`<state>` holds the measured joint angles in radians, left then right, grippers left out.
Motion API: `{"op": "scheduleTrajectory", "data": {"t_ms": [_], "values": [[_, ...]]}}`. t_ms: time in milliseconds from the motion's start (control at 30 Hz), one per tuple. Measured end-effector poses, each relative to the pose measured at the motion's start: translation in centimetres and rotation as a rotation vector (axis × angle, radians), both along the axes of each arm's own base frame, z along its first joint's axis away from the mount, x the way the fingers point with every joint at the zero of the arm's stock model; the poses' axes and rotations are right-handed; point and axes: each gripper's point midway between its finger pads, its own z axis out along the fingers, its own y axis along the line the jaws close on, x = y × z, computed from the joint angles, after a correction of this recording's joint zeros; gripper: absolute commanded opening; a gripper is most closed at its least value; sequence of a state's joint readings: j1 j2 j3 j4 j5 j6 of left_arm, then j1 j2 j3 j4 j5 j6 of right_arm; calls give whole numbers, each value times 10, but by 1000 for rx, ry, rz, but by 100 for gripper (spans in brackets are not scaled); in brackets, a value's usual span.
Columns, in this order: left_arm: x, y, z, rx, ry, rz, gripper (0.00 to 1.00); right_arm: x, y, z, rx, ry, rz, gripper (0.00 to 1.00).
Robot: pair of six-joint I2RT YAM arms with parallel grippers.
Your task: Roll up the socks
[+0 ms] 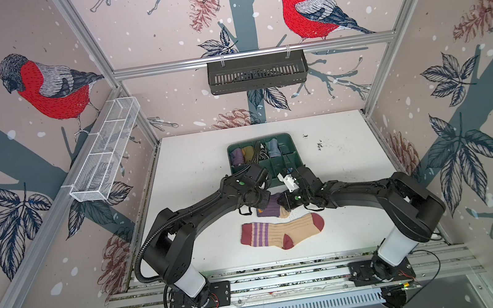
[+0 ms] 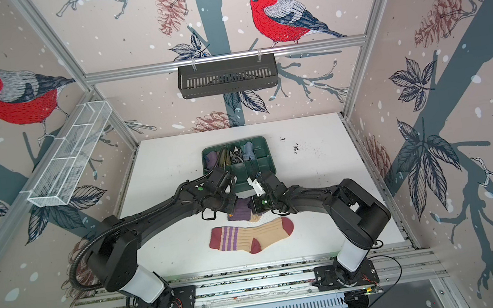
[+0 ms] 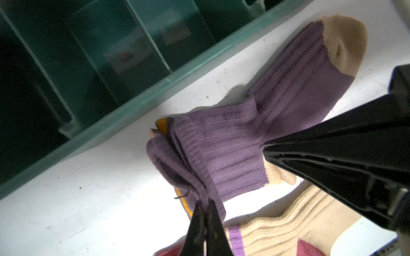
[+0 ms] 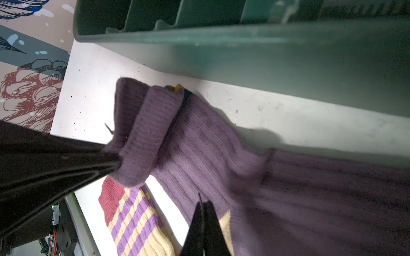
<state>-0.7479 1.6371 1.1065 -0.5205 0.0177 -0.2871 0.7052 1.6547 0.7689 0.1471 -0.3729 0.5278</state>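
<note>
The purple sock [image 1: 273, 208] with tan toe and heel lies between both grippers, just in front of the green tray [image 1: 295, 154]. Its cuff end is rolled into a small bundle [image 4: 144, 137]. My left gripper [image 3: 205, 202] is shut on that rolled end. My right gripper [image 4: 203, 201] is shut on the purple sock's edge by the tan heel [image 4: 225, 221]. In both top views the left gripper [image 1: 261, 206] and right gripper [image 1: 282, 203] almost meet over the sock. The tan sock [image 1: 281, 232] with dark red toe, heel and cuff and purple stripes lies flat nearer the front.
The green tray [image 2: 263, 159] holds rolled sock bundles in its back compartments; its front wall [image 3: 155, 88] runs close beside the purple sock. A black basket [image 1: 257, 72] hangs on the back wall and a white wire basket [image 1: 105, 150] on the left wall.
</note>
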Motion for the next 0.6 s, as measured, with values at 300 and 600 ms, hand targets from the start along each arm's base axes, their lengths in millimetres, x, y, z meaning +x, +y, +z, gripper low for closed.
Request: {"op": "scheduleTrajectory", "data": {"t_ms": [300, 600], "values": [[-4, -20, -7, 10, 21, -49, 0, 2, -6, -5, 3, 19, -27, 6], [-13, -30, -22, 9, 79, -82, 0, 3, -10, -6, 10, 20, -38, 6]]}}
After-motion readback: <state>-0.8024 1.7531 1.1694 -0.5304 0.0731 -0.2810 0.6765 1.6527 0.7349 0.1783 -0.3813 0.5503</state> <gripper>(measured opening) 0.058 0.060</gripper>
